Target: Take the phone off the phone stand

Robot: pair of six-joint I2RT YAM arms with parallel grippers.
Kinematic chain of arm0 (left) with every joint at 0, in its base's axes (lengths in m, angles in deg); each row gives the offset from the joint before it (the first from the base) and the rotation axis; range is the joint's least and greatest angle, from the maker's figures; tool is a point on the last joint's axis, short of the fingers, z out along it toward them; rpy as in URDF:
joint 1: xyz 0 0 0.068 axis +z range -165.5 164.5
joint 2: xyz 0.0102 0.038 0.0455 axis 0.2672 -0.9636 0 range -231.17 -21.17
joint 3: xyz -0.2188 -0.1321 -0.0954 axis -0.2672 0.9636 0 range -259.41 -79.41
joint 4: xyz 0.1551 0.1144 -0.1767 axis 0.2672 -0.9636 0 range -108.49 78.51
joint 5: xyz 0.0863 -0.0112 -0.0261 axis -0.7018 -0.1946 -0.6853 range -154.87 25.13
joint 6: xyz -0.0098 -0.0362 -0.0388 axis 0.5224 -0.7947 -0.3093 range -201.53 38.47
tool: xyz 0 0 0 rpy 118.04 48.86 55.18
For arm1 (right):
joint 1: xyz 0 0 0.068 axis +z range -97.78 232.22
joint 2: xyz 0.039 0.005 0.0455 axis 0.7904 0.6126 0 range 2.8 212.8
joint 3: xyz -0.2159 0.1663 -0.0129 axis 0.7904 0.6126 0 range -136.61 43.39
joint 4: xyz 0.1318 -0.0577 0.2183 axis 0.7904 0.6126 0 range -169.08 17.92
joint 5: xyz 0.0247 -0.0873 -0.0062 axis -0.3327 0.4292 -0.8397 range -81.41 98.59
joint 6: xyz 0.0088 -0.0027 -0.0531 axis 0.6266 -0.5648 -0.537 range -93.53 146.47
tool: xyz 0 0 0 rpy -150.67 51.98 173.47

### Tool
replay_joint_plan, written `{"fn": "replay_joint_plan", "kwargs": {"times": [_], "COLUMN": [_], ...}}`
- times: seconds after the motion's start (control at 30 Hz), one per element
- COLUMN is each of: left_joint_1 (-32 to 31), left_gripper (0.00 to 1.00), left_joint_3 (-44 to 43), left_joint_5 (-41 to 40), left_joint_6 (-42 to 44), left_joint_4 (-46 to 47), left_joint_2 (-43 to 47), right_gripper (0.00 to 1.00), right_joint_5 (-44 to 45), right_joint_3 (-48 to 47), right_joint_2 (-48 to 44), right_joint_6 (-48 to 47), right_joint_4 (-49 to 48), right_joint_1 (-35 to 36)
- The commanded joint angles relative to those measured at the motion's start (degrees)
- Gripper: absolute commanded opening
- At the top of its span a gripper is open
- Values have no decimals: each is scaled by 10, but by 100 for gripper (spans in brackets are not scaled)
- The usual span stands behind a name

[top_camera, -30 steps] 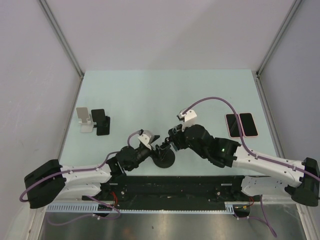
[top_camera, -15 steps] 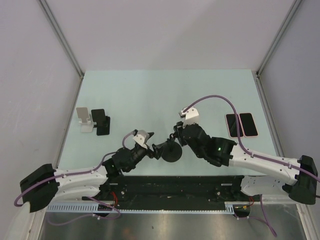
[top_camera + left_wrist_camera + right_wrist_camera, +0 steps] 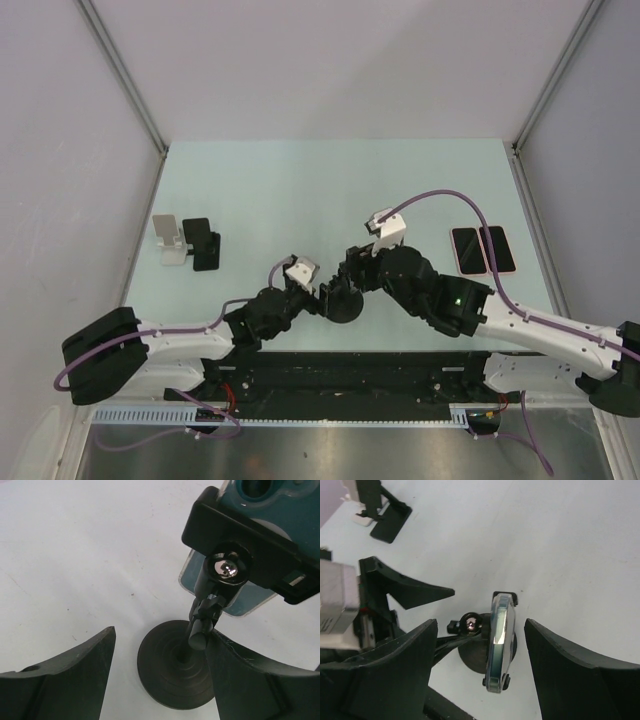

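The phone stand [image 3: 177, 672] is black, with a round base, a thin stem and a ball joint under its clamp [image 3: 250, 535]. In the top view its base [image 3: 343, 304] sits near the table's front edge. A teal phone [image 3: 245, 602] in a clear case is held in the clamp, and the right wrist view shows this phone [image 3: 499, 640] edge-on. My left gripper [image 3: 162, 635] is open astride the stem, its right finger [image 3: 260, 680] close against it. My right gripper [image 3: 480, 625] is open with the phone between its fingers, not touching.
Two phones [image 3: 465, 250] [image 3: 497, 248] lie flat at the table's right side. At the left stand a white stand [image 3: 170, 240] and a black stand [image 3: 203, 243]. Both arms crowd the front middle.
My right gripper has gone from shut to open and now straddles the phone. The left arm has shifted right, closer to the stand's stem, and the stand sits slightly further from the front edge.
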Motion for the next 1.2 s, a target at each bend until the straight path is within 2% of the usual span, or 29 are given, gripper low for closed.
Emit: {"fn": "replay_joint_plan", "kwargs": {"times": [0.0,0.23,0.37,0.47,0.53,0.57,0.67,0.7,0.9,0.97,1.07,1.17], "left_joint_1": [19,101,123,126,126,126,124,109,82,82,82,82], "left_gripper": [75,75,77,80,82,82,85,87,90,90,90,90], "left_joint_3": [-29,-60,-75,-69,-54,-49,-30,-23,-26,-28,-29,-28], "left_joint_5": [-41,-7,4,3,3,3,2,-8,-13,-3,10,12], "left_joint_6": [-13,-78,-88,-84,-80,-77,-73,-70,-54,-47,-50,-53], "left_joint_4": [17,3,-2,-4,-5,-8,-23,-34,-74,-76,-81,-84], "left_joint_2": [11,-8,-22,-9,9,31,81,104,147,147,145,142], "right_gripper": [75,75,75,77,82,88,96,99,100,100,100,100], "right_joint_5": [-75,-130,-189,-211,-193,-191,-205,-237,-313,-364,-420,-436], "right_joint_3": [-25,-25,-25,-25,-25,-25,-25,-27,-26,-26,-26,-22], "right_joint_2": [-21,-25,-11,-11,-22,-26,-47,-54,-38,-24,-10,8], "right_joint_6": [-10,-6,-21,-40,-59,-85,-127,-148,-257,-285,-296,-303], "right_joint_4": [11,35,22,17,24,28,37,30,-19,-35,-64,-90], "right_joint_1": [2,2,1,1,-6,-14,-74,-116,-150,-161,-180,-186]}}
